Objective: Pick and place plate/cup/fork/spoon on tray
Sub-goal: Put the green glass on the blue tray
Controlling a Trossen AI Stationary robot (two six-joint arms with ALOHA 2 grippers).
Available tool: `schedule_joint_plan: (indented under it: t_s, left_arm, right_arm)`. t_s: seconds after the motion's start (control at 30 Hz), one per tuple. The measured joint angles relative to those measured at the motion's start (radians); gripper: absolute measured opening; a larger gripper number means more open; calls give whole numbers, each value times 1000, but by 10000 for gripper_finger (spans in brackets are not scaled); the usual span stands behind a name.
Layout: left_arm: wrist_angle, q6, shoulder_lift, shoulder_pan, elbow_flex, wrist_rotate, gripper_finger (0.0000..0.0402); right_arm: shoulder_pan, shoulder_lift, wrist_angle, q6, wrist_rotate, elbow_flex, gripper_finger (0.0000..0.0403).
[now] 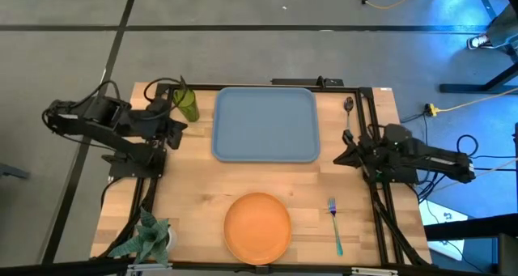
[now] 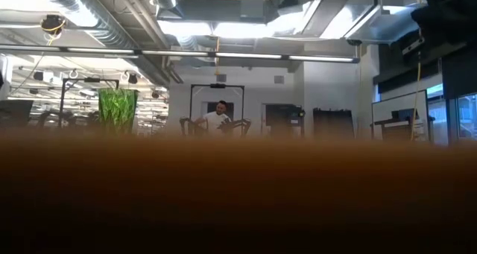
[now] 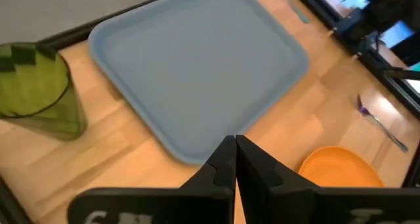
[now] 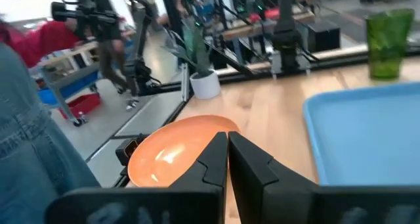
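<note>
Start position: both claws pressed together, left gripper (image 1: 176, 129) beside the cup (image 1: 187, 104), right gripper (image 1: 343, 156) beside the bare tray (image 1: 265, 124). Your first pick (plate (image 1: 257, 227), table's near edge) needs spread fingers.

Left gripper (image 1: 180, 129): fingers closed, arm folded (left table edge). Right gripper (image 1: 341, 156): fingers closed, arm folded (right edge).

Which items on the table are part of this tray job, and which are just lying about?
Job items:
tray, nothing on it yet
plate
cup
fork
spoon

Lying about:
potted plant at the table's corner

Both arms wait at the table's sides, left gripper and right gripper shut.
</note>
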Motion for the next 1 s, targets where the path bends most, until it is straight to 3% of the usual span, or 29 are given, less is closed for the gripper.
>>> schedule_joint_plan:
  t_s: [0.23, 0.37, 0.67, 0.83, 1.0]
  left_arm:
    - [25, 22, 9, 44, 0, -9, 0]
    - [37, 19, 8, 44, 0, -4, 0]
    - [41, 52, 17, 44, 0, 12, 6]
    - [38, 35, 37, 58, 0, 61, 41]
    - [38, -44, 86, 152, 0, 55, 76]
  right_arm:
    - [0, 156, -382, 0, 94, 273, 20]
    - [0, 279, -516, 10, 127, 393, 20]
    - [0, 455, -557, -53, 131, 541, 20]
    - [0, 493, -557, -77, 131, 564, 20]
    - [0, 511, -557, -72, 130, 564, 20]
